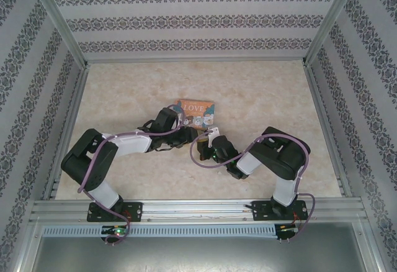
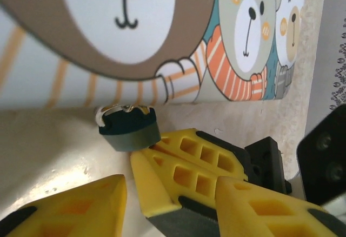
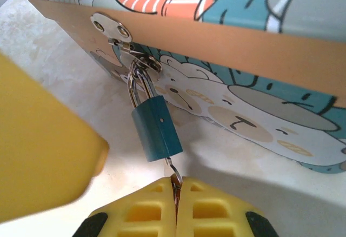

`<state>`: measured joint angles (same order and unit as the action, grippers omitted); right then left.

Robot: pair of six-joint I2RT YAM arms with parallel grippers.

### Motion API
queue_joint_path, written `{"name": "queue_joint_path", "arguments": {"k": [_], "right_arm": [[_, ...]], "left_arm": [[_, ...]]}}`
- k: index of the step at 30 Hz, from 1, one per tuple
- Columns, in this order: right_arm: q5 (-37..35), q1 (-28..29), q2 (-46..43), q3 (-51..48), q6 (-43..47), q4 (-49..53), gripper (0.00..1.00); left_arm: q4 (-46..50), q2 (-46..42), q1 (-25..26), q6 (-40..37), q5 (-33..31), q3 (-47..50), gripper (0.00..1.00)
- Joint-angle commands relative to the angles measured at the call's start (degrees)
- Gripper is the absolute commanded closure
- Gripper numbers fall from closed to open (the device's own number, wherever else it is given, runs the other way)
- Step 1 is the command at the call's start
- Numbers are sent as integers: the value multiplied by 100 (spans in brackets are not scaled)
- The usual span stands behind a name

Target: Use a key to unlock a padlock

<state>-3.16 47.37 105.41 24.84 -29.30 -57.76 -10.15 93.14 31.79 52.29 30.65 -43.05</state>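
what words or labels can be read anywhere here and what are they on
"LOVE": on the lid of the tin box, seen in the top view.
The rest of the tin's print, in the wrist views: bear drawings, no words.
On the padlock and the key: no lettering can be made out.

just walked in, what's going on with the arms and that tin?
The right gripper is shut on a small key, whose tip is at the bottom of the teal padlock. The padlock hangs from the hasp on the front of the LOVE tin. Its shackle is closed through the hasp, so it is not yet unlocked. The left gripper is open close by, holding nothing.
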Motion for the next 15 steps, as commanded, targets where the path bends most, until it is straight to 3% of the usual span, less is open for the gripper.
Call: {"name": "queue_joint_path", "arguments": {"k": [1,15], "right_arm": [[-20,17,-40,-33,-182,-188,100],[368,35,-420,-56,-910,214,100]], "left_arm": [[-61,-536,-164,-167,127,168,51],[-189,-2465,-951,7,-101,1463,46]]}}
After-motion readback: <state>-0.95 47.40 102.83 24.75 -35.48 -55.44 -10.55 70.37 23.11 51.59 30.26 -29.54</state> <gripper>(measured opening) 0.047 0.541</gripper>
